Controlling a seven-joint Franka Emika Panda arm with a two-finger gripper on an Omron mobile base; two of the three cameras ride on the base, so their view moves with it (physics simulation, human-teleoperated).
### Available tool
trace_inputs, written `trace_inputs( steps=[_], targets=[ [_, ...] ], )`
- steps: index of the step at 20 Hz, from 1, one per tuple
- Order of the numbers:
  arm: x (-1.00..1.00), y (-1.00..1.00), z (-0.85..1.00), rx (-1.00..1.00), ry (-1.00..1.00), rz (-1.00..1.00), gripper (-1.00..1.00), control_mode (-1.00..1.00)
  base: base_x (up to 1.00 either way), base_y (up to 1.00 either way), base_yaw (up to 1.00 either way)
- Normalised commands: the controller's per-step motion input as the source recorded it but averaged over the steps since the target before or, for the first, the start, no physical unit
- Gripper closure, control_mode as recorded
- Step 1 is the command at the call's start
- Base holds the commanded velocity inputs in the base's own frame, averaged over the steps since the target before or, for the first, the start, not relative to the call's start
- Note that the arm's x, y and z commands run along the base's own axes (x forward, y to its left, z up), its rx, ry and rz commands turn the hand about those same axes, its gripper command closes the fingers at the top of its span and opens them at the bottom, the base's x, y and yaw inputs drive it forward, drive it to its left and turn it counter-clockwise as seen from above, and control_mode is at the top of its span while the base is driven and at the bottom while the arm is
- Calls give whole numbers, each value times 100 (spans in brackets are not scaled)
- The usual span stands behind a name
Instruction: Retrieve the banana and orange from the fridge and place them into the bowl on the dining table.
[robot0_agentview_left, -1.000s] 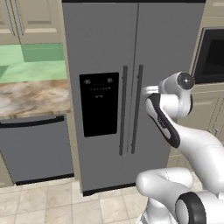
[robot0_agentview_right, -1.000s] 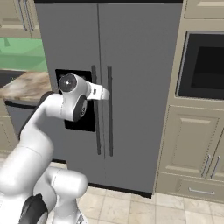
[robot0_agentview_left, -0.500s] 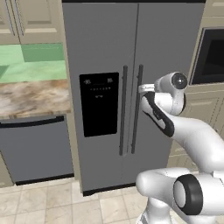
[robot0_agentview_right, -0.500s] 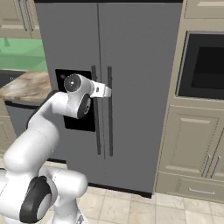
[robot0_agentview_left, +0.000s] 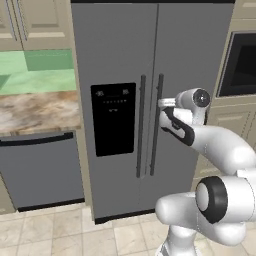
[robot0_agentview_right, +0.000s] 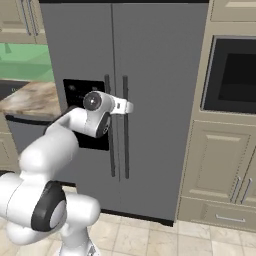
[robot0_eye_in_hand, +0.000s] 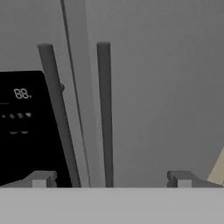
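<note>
**Gripper wide open, parked in front of the closed fridge**

Gripper (robot0_eye_in_hand: 111, 179) is spread wide with nothing between the fingers; in the hand view you can see the two dark fingertips (robot0_eye_in_hand: 40, 178) far apart at the bottom, and the right door's handle (robot0_eye_in_hand: 104, 113) sits roughly in the gap between them, further off. From the left base view the hand (robot0_agentview_left: 167, 104) is up at about the height of the upper part of the handles, right by the right-hand handle. Can't tell for sure whether it's touching it or just short of it.

Fridge (robot0_agentview_left: 125, 55) is shut, both grey doors closed, the two long dark vertical handles running side by side down the middle seam. Black dispenser panel (robot0_agentview_left: 113, 119) is on the left door, with a little lit readout visible in the hand view.

Moving outward: left of the fridge there's a low grey dishwasher (robot0_agentview_left: 40, 170) under a brown marbled counter (robot0_agentview_left: 35, 111), green backsplash (robot0_agentview_left: 37, 72) behind that, beige upper cabinets (robot0_agentview_left: 30, 22) above. On the right side, a built-in dark oven (robot0_agentview_right: 232, 75) set in beige cabinetry, with a cabinet door (robot0_agentview_right: 220, 165) and a drawer (robot0_agentview_right: 220, 216) below it. Floor is pale beige tile (robot0_agentview_left: 60, 235).
</note>
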Motion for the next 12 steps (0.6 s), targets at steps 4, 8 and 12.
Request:
trace_inputs(
  steps=[4, 8, 12],
  targets=[
    [33, -10, -5, 0, 0, 0, -100, -100, 0, 0, 0],
    [37, 0, -5, 0, 0, 0, -100, -100, 0, 0, 0],
    [39, 0, -5, 0, 0, 0, -100, -100, 0, 0, 0]
  ],
)
